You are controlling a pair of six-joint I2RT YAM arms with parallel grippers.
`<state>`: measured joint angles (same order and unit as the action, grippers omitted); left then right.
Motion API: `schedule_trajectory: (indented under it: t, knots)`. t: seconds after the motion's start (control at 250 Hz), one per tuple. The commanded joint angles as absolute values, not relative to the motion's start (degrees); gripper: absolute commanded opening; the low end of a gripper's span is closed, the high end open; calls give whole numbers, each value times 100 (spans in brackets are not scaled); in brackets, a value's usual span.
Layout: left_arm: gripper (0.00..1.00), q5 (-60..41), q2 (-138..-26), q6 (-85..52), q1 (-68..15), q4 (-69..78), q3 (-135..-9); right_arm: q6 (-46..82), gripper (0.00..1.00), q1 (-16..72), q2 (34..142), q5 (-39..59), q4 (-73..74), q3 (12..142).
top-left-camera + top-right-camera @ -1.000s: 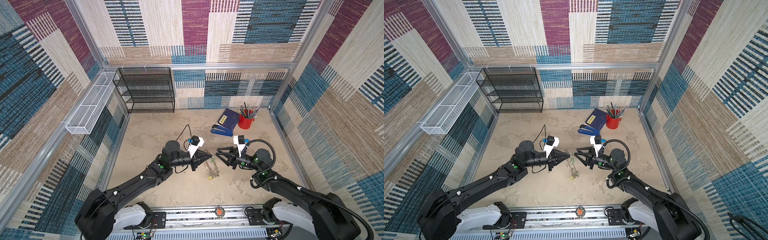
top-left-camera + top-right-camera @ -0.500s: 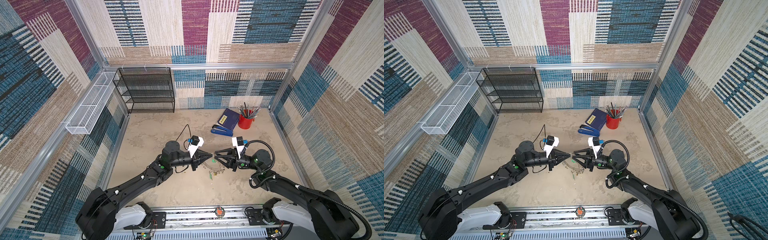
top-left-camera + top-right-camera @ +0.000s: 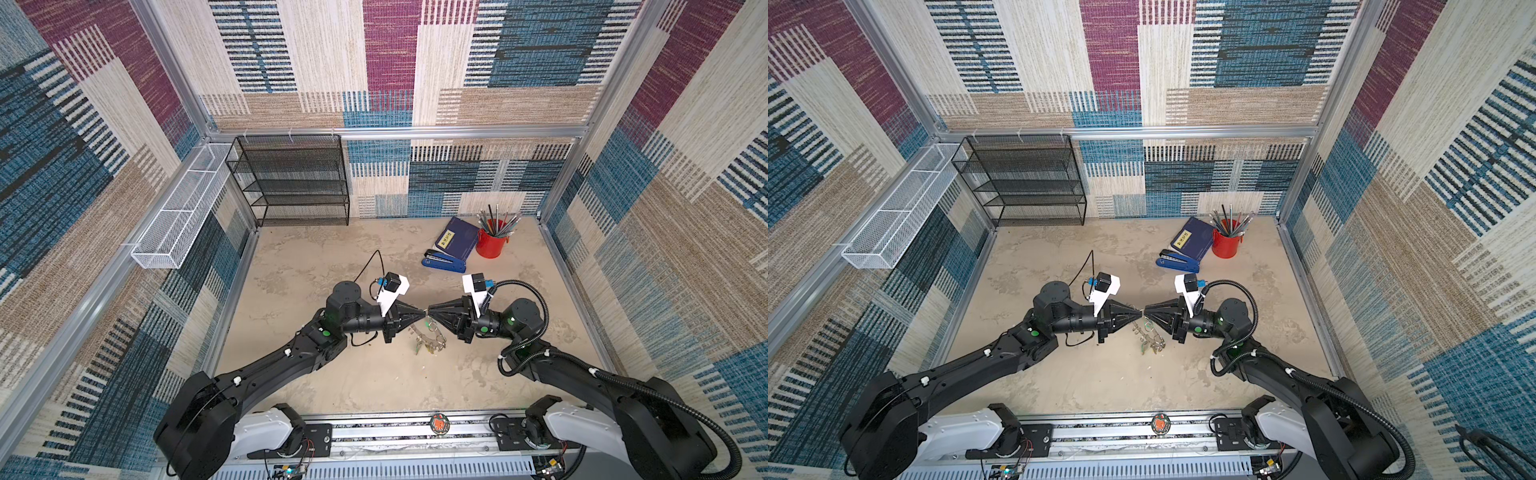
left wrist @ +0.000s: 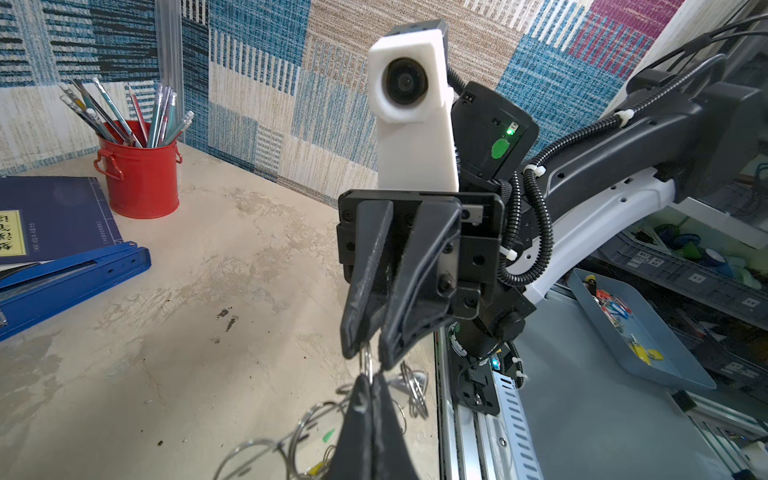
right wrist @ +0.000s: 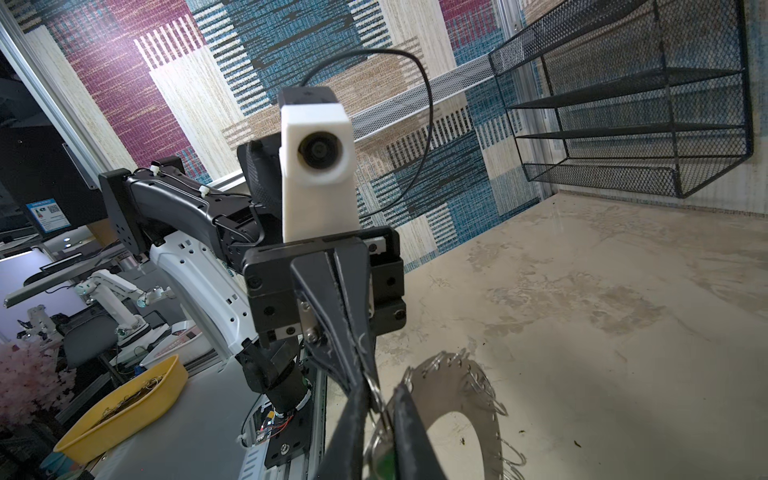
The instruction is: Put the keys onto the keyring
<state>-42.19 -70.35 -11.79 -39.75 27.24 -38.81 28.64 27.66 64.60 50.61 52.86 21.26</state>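
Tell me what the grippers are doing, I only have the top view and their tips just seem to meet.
Observer: In the left wrist view, the left gripper is shut on a split ring.
Operator: And the right one?
Observer: The right gripper has its jaws slightly apart, with that ring between them.
Operator: Any key there?
Observer: The right wrist view shows a green tag between the right gripper's jaws. I can't make out the key itself.
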Motion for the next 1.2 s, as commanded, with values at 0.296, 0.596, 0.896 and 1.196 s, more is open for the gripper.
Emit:
schedule_trajectory:
  t: [0.296, 0.596, 0.896, 1.196]
  knots:
    - [0, -4325, -7011, -1187, -3929, 3047, -3912, 2811, 14, 2866, 6547, 5159, 5316, 2245]
    - [0, -4333, -6986, -1178, -3894, 3031, -3911, 2710, 2, 2943, 6578, 5143, 5204, 2294]
    - [6, -4433, -6640, -707, -3814, 1624, -4230, 2638, 0, 2944, 6438, 5072, 5089, 2285]
    - [41, -4030, -6089, 1020, -3806, -1883, -5387, 2567, 0, 2966, 6372, 5096, 5023, 2303]
